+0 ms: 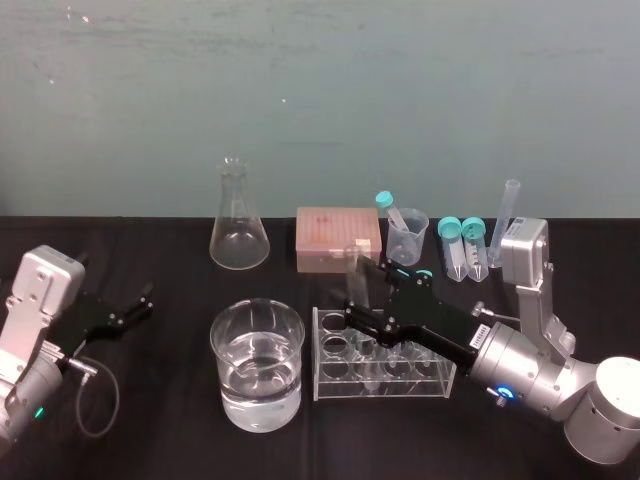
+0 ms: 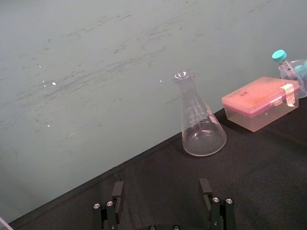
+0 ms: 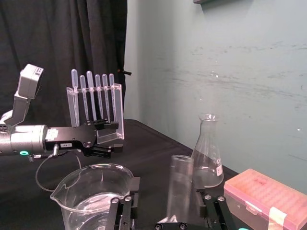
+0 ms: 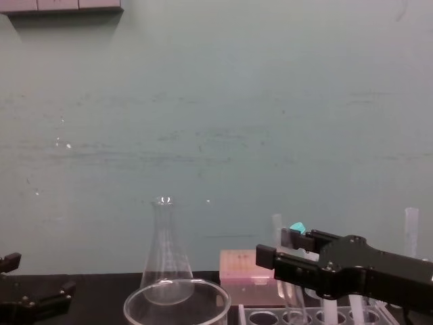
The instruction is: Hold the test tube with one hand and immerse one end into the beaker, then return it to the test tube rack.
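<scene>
Test tube upright, mouth up, within parted right claw

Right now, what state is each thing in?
test tube: upright in the rack, uncapped
right gripper: jaws open around the test tube
left gripper: jaws open, parked at left
beaker: upright, part full of clear liquid
flask: upright, empty
pink box: lid shut
</scene>
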